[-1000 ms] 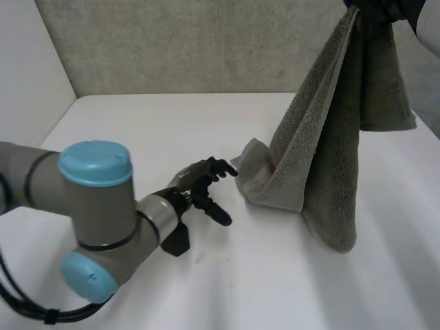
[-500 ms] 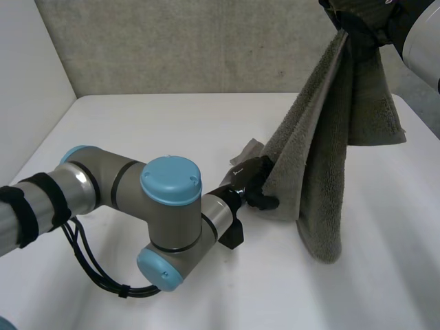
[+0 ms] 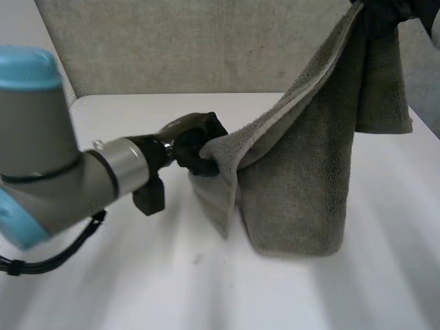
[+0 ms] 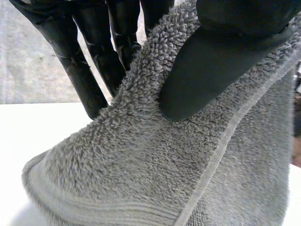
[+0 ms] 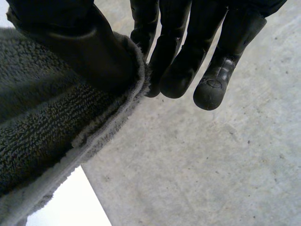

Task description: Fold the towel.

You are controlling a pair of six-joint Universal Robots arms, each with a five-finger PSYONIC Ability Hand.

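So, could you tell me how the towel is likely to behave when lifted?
Probably floppy: the towel sags in folds between the left hand and right hand. Its thick looped pile likely resists slipping from a pinch.

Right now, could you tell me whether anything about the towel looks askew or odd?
Nothing is damaged or spilled. The towel hangs lopsided: the right hand pinches one end high up, the left hand pinches a corner lower, and the sagging fold between them seems to rest on the table.
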